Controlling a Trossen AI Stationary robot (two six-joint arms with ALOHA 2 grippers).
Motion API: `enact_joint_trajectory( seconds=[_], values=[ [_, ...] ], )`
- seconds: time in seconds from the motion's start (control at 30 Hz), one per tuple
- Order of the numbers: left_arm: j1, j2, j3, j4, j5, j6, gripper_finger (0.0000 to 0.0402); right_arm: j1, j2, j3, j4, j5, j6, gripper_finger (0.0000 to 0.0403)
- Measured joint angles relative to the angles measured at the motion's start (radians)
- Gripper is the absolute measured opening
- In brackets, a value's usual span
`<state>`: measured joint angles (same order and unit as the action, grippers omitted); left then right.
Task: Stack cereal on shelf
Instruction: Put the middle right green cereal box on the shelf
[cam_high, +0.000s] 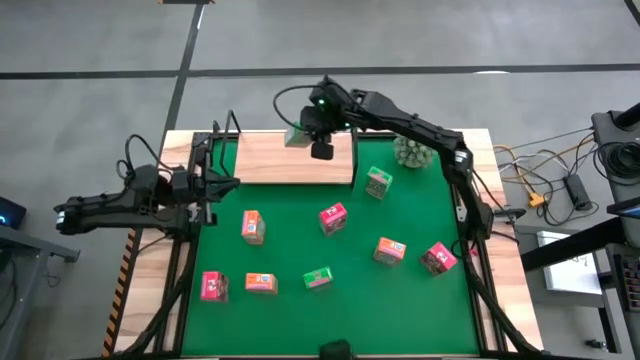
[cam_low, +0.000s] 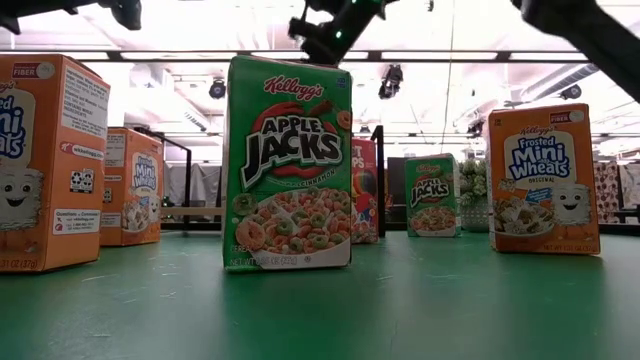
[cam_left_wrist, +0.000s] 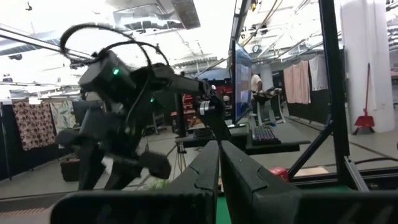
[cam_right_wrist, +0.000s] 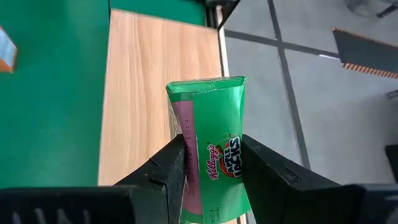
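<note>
The right arm is stretched over the far edge of the worktop, its right claw clenched on a green Apple Jacks box that is held above the light wooden shelf, while the left arm is parked at the left edge with its left claw pressed shut and empty. A green mat is spread over the worktop, and a workshop with hung cloths and a monitor is seen beyond. Eight more small cereal boxes are scattered on the mat, among them a second Apple Jacks box, a Frosted Mini Wheats box and a pink-red box, with a small green plant beside the shelf.
</note>
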<state>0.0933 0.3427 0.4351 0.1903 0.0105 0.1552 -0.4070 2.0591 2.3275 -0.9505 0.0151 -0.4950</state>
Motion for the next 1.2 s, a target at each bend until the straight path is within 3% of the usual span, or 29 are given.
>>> enact_joint_trajectory(
  seconds=[0.5,0.9,1.2],
  values=[
    [0.000,-0.014,0.009,-0.012,0.000,0.008,0.0000,-0.009,0.103,0.010,0.006,0.011,-0.013,0.0130],
    [0.000,-0.020,0.025,-0.007,0.000,0.073,0.0000,-0.019,0.103,0.009,0.020,0.011,0.025,0.0207],
    [0.000,-0.025,0.025,-0.004,0.000,0.077,0.0000,-0.021,0.100,0.009,0.013,0.011,0.024,0.0212]
  ],
)
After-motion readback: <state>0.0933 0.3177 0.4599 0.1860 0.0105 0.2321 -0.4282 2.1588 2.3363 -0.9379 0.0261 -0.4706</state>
